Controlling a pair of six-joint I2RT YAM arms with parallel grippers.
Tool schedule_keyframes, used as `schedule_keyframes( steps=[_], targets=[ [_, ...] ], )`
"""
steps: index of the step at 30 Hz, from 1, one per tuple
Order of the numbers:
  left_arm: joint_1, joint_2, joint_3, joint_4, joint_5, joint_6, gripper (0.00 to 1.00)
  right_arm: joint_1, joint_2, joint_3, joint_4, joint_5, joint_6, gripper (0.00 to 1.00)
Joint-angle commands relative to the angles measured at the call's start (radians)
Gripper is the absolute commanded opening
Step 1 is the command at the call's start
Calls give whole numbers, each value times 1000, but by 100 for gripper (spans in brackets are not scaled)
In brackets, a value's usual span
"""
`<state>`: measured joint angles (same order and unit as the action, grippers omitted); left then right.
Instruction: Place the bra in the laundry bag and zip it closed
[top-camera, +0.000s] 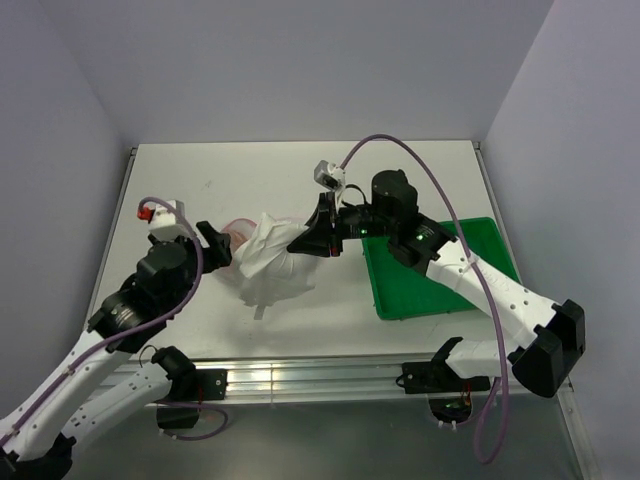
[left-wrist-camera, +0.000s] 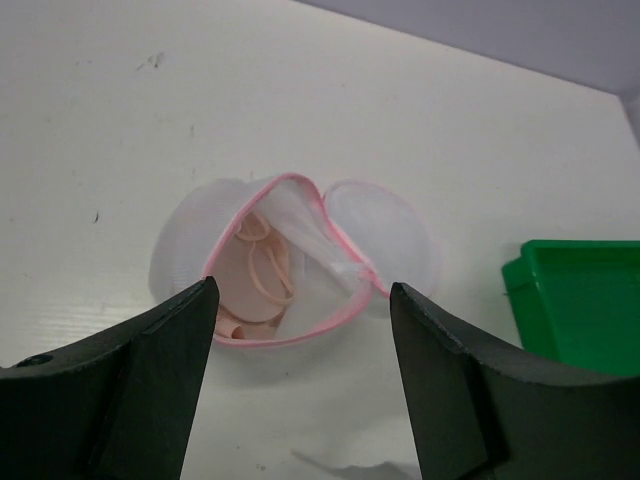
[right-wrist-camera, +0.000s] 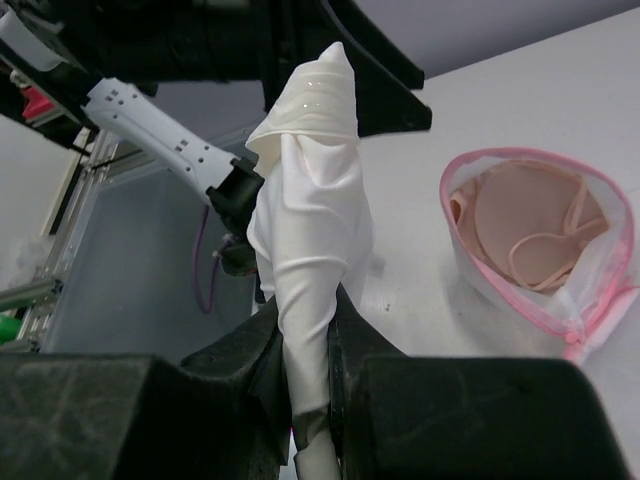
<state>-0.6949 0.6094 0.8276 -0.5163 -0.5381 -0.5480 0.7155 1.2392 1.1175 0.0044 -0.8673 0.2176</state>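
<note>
The white cloth (right-wrist-camera: 310, 220) bunched just right of the laundry bag (left-wrist-camera: 180, 245) is the largest thing in your way. The bag itself lies open on the table (top-camera: 420, 180); the bra (left-wrist-camera: 262, 280) sits inside it; the pink zip edge (left-wrist-camera: 325, 215) is not yet run shut. So I judge you are past the placing and facing the closing. The next move calls for getting that cloth away from the bag, then folding the halves together and drawing the zip round.

Your right arm reaches in over the green tray (left-wrist-camera: 580, 300), well to the bag's right; the right gripper (right-wrist-camera: 305, 335) is clamped on the cloth. Your left arm bends in low from the bag's left; the left gripper (left-wrist-camera: 302, 295) faces the bag's mouth, jaws apart, holding nothing.
</note>
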Motion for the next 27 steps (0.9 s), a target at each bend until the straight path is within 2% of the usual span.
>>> schedule_keyframes(
  steps=[1, 5, 9, 12, 20, 27],
  targets=[
    [8, 52, -4, 38, -108, -53, 77, -11, -67, -13, 86, 69, 39, 0],
    [76, 114, -36, 120, -54, -69, 79, -24, -96, -22, 88, 163, 45, 0],
    [243, 147, -87, 200, 114, -69, 79, -42, -113, -31, 103, 235, 80, 0],
    [294, 184, -99, 234, 179, -63, 80, -50, -126, -33, 105, 310, 95, 0],
    [307, 279, -96, 217, 213, -63, 79, -53, -123, -48, 175, 433, 204, 0],
    [316, 303, -111, 251, 248, -55, 74, -51, -96, -50, 193, 487, 253, 0]
  ],
)
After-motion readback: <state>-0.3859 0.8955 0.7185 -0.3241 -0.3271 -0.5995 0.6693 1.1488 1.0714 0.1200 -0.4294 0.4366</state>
